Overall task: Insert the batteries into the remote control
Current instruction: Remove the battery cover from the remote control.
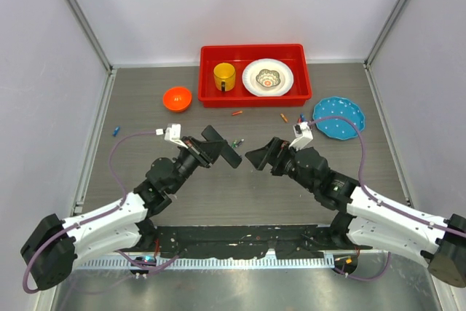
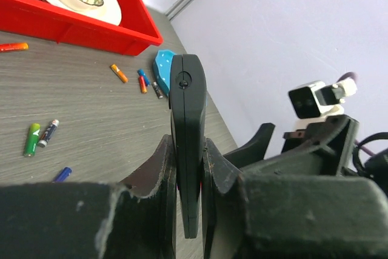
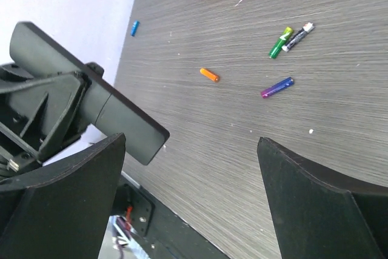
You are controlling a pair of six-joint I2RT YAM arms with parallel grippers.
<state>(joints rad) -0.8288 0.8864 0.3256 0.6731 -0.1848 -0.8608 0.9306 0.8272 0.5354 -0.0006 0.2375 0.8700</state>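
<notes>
red tray [image 1: 240, 91]: yellow mug [image 1: 224, 76]; white plate [image 1: 284, 78] carrying small patterned bowl [image 1: 267, 78]
remote control [image 2: 187, 119]: slim black bar, seen edge-on, over middle of surface [image 1: 240, 194]
left hand [image 2: 188, 168]: clamped tight on remote control
right hand [image 3: 191, 150]: spread wide, holding nothing
batteries [image 3: 280, 42]: loose on surface; right wrist view shows green, purple, orange, blue clearly, top view barely

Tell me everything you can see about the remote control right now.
The remote control is a slim, flat black bar, plastic by its look, with a small round mark near its rounded far end. The left gripper is shut on its lower part, clamping both flat faces, holding it off the table, edge-on to the left wrist camera. Nothing else touches it; the open right gripper faces it, apart.
</notes>
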